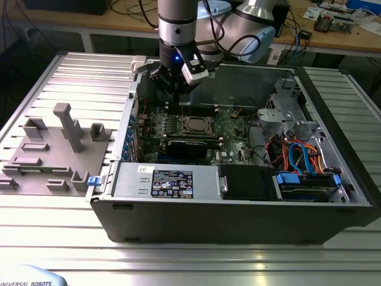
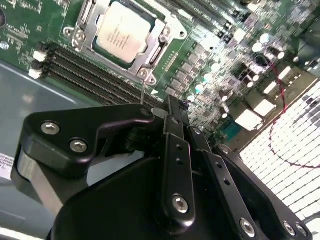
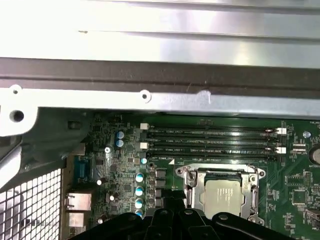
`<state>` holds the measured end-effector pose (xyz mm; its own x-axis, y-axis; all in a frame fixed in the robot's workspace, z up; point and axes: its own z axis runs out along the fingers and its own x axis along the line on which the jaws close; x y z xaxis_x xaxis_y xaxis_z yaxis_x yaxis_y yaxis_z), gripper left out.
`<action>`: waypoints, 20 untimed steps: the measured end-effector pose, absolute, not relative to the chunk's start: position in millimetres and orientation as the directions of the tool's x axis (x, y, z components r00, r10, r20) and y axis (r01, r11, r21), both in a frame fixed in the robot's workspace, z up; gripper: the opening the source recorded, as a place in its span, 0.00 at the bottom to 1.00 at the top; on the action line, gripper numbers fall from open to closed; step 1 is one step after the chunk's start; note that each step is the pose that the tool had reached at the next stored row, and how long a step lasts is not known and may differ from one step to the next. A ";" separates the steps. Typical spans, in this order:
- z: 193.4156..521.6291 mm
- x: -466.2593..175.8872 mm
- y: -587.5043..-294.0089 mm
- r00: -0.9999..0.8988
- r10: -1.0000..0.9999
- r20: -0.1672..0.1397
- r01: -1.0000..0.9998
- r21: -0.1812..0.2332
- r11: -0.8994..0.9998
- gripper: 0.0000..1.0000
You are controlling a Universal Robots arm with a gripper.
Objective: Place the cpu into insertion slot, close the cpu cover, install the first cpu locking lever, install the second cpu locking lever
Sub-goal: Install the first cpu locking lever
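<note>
The cpu (image 2: 121, 30) lies flat in the insertion slot (image 2: 76, 35) on the green motherboard, its dull silver top showing. The cpu cover (image 2: 160, 41), a thin silvery frame, lies down around it. Both wrist views show it, the cpu (image 3: 226, 195) also sitting just beyond the black fingers. A thin metal lever rod (image 2: 143, 92) stands up beside the socket corner. My gripper (image 2: 175, 107) is shut with nothing between its fingers. In the exterior view the gripper (image 1: 178, 94) hangs above the board, behind the cpu (image 1: 195, 124) and a little toward the exterior view's left.
A black graphics card (image 1: 190, 145) lies in front of the socket and memory slots (image 3: 210, 140) behind it. The case's back wall (image 1: 238, 80), a labelled metal box (image 1: 169, 180) and a drive cage with coloured cables (image 1: 303, 159) hem the board in. Grey fixtures (image 1: 59, 149) stand outside the case.
</note>
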<state>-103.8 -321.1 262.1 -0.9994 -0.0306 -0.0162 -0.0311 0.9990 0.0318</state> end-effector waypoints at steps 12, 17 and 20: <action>261.3 -94.5 -309.9 -0.999 -0.032 -0.016 -0.033 0.031 0.999 0.11; 261.1 -86.4 -308.7 -0.999 -0.032 -0.016 -0.033 0.031 0.999 0.11; 260.9 -83.0 -308.8 -0.999 -0.033 -0.016 -0.033 0.031 0.999 0.11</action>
<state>-83.0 -308.8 260.9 -0.9993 -0.0325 -0.0162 -0.0330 0.9990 0.0309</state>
